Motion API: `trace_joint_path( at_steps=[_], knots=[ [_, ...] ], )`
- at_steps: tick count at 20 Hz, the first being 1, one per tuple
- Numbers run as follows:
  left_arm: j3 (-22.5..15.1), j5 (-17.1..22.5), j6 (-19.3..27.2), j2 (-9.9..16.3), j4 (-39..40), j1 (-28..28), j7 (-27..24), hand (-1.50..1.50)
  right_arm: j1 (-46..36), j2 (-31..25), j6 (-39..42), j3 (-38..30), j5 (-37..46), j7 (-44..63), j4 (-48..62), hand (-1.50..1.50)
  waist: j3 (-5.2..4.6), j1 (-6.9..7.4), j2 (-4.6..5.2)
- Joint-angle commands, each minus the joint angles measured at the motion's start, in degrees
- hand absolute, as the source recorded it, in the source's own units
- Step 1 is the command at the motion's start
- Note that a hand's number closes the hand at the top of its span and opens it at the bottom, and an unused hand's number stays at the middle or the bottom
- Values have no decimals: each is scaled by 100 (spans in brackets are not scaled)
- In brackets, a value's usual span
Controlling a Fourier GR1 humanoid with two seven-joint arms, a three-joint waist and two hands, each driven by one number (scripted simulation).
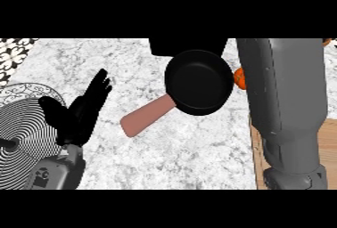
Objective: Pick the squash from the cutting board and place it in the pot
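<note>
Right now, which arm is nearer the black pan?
Right. The right forearm runs up the view just right of the black pan. The left hand rests open well off to the pan's left.

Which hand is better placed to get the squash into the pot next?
Right, probably. The right forearm stretches past the pot, beside the orange squash; its hand is hidden. The left hand rests open, far left.

The right forearm [286,111] hides part of the orange squash [241,78] and most of the cutting board [327,147]. Right hand's out of sight past the top edge, and the patterned plate [26,129] is cut off at left.
</note>
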Motion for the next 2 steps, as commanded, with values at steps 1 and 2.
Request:
trace_joint_path(
  at_steps=[1, 2],
  knots=[
    [117, -60, 61, 37, 211, -69, -59, 0, 110, 29, -1171, 372, 649, 1460, -372, -150, -2, -144, -4],
    [104, 6, 104, -36, 66, 17, 10, 0, 168, 29, -1034, 240, 757, 1468, -551, -150, 3, -177, -53]
  ],
)
